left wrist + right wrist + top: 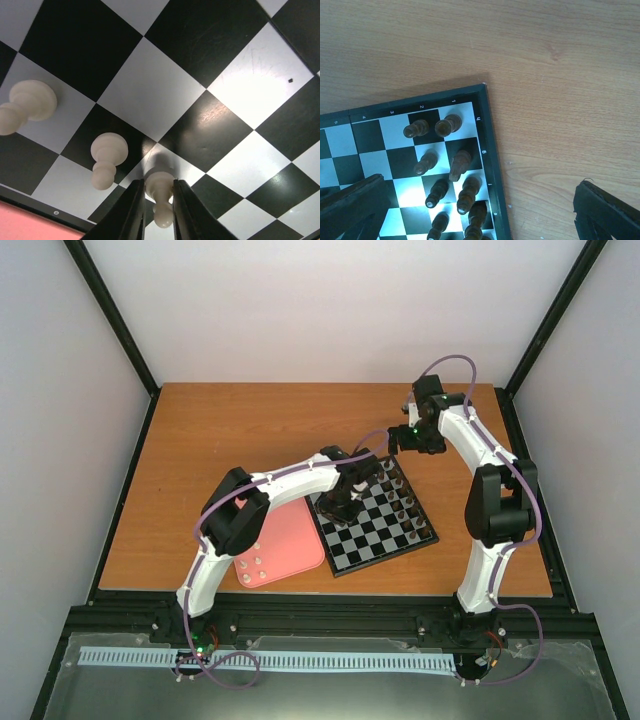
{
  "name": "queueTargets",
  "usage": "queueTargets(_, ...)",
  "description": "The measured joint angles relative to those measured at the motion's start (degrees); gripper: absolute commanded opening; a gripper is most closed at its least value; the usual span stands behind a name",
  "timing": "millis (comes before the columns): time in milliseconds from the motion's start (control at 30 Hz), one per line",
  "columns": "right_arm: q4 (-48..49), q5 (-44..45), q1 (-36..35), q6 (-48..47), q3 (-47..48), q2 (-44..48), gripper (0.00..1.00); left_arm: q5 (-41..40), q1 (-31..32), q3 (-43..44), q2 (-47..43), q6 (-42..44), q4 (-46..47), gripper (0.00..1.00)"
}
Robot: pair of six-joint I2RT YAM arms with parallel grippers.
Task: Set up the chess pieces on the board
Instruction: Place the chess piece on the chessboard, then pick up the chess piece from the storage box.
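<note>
The board (pixel 372 525) lies mid-table, with black and silvery-white squares. My left gripper (pixel 340 508) hangs over its left part. In the left wrist view the left gripper (pixel 159 184) is slightly open around a cream pawn (pixel 161 189), which stands low on a white square (pixel 170 160). Two more cream pawns (pixel 107 157) (pixel 27 105) stand to its left on the board (pixel 215 125). Several cream pieces (pixel 262 565) sit on the pink tray (pixel 290 530). My right gripper (pixel 415 438) hovers at the board's far corner, and in the right wrist view it (pixel 480 210) is open and empty.
Dark brown pieces (pixel 405 502) fill the board's right side and show in the right wrist view (pixel 455 165). The pink tray's edge (pixel 20 222) lies just beyond the board's rim. Bare wooden table (pixel 560 100) lies to the right of the board.
</note>
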State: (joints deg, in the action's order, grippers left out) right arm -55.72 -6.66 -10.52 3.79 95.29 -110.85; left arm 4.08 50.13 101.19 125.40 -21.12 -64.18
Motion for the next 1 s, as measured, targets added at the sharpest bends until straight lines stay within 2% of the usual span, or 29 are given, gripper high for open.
queueTargets(200,-0.1,0.0,0.0,0.0,0.2,0.0,1.0,0.0,0.0,-0.2,0.0,0.1,0.0,0.21)
queueTargets(267,-0.2,0.0,0.0,0.0,0.3,0.0,1.0,0.0,0.0,-0.2,0.0,0.2,-0.1,0.26)
queueTargets(600,-0.2,0.0,0.0,0.0,1.0,0.0,1.0,-0.5,-0.1,-0.3,-2.4,0.6,-1.5,0.37)
queueTargets(800,-0.3,0.0,0.0,0.0,1.0,0.0,1.0,-1.8,-0.2,2.5,-8.4,0.3,-4.7,0.53)
queueTargets(867,-0.3,0.0,0.0,0.0,1.0,0.0,1.0,-2.3,-0.5,2.2,-12.0,0.0,-5.3,0.54)
queueTargets(933,-0.3,0.0,0.0,0.0,1.0,0.0,1.0,-2.4,-1.3,0.3,-16.3,-0.6,-5.0,0.55)
queueTargets(1000,-0.4,-0.1,0.0,0.0,1.0,0.0,1.0,-2.6,-3.5,-4.2,-21.6,-1.8,-4.9,0.61)
